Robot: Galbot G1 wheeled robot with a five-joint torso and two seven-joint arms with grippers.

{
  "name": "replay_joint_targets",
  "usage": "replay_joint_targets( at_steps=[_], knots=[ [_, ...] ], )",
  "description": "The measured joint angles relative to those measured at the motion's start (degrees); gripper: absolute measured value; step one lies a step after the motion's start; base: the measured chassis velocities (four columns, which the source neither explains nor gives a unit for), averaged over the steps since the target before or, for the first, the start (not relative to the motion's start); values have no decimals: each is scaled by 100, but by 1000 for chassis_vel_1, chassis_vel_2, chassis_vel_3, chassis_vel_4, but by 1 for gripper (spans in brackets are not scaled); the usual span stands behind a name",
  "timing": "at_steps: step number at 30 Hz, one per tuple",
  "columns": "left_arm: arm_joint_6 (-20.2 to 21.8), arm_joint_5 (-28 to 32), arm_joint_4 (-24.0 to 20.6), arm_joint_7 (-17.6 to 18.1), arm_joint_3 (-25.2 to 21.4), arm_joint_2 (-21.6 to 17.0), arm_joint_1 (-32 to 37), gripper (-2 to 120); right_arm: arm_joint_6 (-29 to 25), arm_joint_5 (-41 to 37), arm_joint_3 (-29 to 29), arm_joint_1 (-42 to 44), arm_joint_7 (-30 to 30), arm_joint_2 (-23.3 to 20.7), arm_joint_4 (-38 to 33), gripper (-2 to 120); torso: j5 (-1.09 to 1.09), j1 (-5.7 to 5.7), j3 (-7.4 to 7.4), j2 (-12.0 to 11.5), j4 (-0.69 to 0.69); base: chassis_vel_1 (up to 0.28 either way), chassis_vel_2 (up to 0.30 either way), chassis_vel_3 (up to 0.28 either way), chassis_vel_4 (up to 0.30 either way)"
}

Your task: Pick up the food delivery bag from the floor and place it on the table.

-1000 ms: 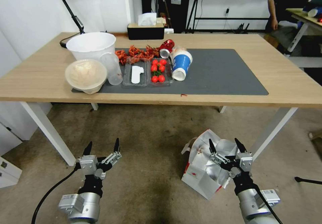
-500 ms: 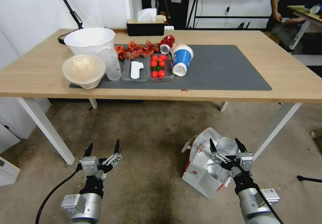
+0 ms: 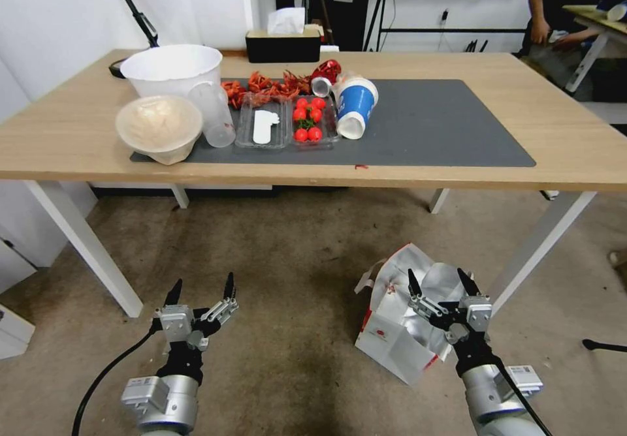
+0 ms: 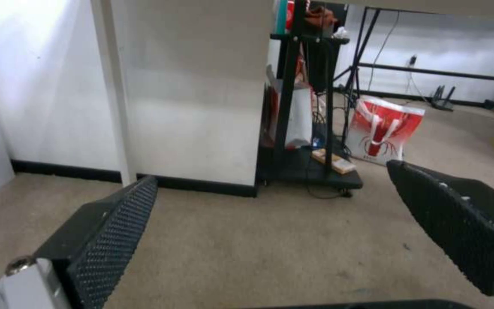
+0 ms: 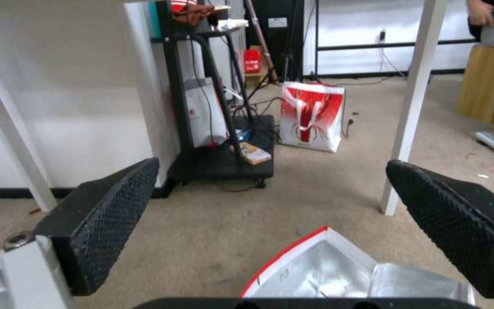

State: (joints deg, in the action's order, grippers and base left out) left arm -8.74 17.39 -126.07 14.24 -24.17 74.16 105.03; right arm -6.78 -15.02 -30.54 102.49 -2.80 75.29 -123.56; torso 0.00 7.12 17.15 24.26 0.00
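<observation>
Below, the food delivery bag [image 3: 395, 331] was seen standing on the floor [image 3: 287, 260], in front of the worktop [image 3: 575, 155] and near its right white leg, its top open so that the silver lining showed. The right tool [image 3: 436, 282] was held just above the open bag with its fingers spread wide and nothing gripped; from the right wrist view, the bag's red-trimmed foil rim [image 5: 327, 266] lay directly beneath. The left tool [image 3: 200, 290] was held over bare floor, well apart from the bag, likewise released. On the worktop, a dark grey mat [image 3: 444, 129] carried food containers and a blue cup [image 3: 356, 106].
</observation>
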Motion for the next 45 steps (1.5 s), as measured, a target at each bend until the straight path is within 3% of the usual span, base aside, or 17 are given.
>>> replay_joint_targets(
  at_steps=[25,45],
  knots=[
    [-55,-45,66,32,49,-17,-44,100,-2,30,-31,68,1,61,-81,100,0,-172,-331,-503,0,0,0,0,0],
    [-111,-71,50,74,34,-20,-55,100,-5,41,-29,77,36,56,-166,100,0,-317,-689,-1005,0,0,0,0,0]
  ],
)
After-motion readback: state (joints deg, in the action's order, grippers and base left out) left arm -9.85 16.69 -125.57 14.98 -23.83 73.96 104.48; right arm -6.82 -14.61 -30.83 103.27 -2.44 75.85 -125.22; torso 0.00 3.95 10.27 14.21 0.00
